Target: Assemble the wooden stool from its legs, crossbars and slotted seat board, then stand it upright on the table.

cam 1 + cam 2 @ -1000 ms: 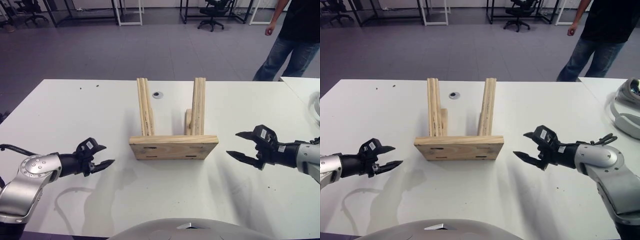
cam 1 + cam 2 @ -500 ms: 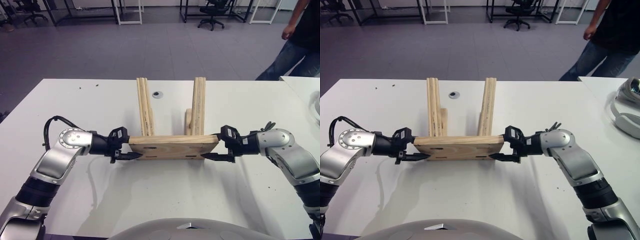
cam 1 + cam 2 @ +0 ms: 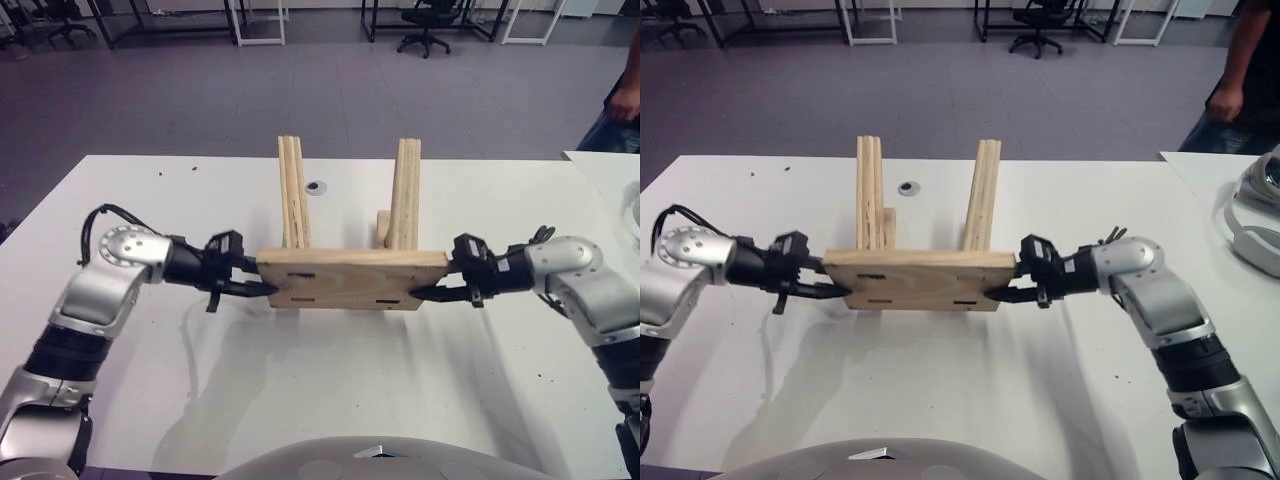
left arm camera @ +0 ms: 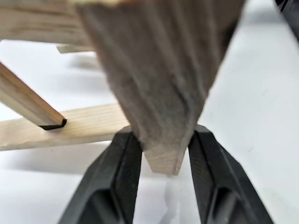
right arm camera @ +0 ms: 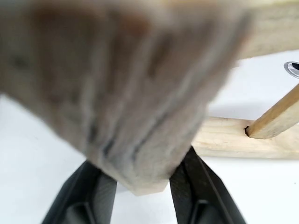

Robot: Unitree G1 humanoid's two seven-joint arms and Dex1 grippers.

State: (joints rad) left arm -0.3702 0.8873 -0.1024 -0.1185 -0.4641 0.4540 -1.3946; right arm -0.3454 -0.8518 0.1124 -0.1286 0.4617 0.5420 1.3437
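The white desk (image 3: pixel 500 385) carries the stool (image 3: pixel 920 272) at its middle, tipped on its side: seat board (image 3: pixel 350 280) facing the near edge, legs (image 3: pixel 406 195) pointing away. The left hand (image 3: pixel 259 283) pinches the board's left end, the right hand (image 3: pixel 433 284) its right end. A small round disc (image 3: pixel 316 187) lies on the desk just beside the left leg

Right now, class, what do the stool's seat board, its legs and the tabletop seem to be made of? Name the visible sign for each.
Seat board: pale bare-looking wood; grain streaks show on its end face. Legs: the same light wood, with lengthwise stripes that suggest glued layers, perhaps plywood. Tabletop: smooth white with soft reflections, likely laminate or painted board; the core is hidden.
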